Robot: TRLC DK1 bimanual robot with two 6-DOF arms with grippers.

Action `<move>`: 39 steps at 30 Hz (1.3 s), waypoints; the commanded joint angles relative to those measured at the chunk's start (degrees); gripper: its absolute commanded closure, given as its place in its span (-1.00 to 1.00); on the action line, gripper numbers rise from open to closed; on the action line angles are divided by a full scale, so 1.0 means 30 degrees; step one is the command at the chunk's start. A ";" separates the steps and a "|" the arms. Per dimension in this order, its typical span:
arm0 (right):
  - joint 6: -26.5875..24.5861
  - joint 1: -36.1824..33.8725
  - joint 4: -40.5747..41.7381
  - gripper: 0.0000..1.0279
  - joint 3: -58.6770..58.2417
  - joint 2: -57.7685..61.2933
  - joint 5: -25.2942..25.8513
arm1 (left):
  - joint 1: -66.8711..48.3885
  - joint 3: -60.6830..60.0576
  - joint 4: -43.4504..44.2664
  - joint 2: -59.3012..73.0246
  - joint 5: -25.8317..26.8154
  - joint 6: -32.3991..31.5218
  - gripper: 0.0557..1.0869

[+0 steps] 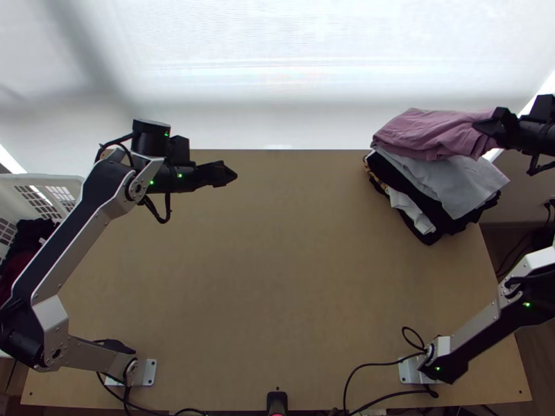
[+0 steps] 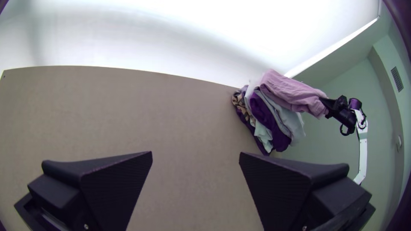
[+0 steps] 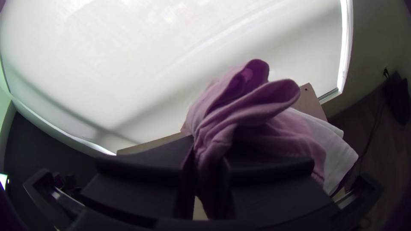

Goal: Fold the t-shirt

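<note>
Left gripper [image 1: 227,175], nearest its own wrist camera, is sitting at the top view's upper left, fingers spread wide. I'm seeing the pink t-shirt [image 1: 423,132] at the upper right, lying rumpled in loose folds over a stack of pale, black and patterned clothes [image 1: 465,187]. Its right end is being pinched by the right gripper [image 1: 490,125], which is covering part of it; soft loops are rising beyond those fingers in the right wrist view. At the left edge, a white basket [image 1: 41,179] is holding dark clothes [image 1: 35,232].
</note>
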 commanded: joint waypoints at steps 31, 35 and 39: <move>-0.5274 0.0042 1.5605 -0.94 -1.2711 -0.8620 1.2940 | 0.0050 0.0674 -0.0182 -0.0805 -0.0055 0.0134 -0.92; -0.5362 0.1770 2.0175 -0.93 -1.4176 -0.7301 1.5372 | 0.0489 0.0615 -0.0212 -0.1244 -0.0377 0.0075 -0.92; -0.5538 0.2590 2.3544 -0.93 -1.5465 -0.5807 1.6690 | 0.1046 0.0410 -0.0182 -0.1772 -0.1110 0.0280 -0.92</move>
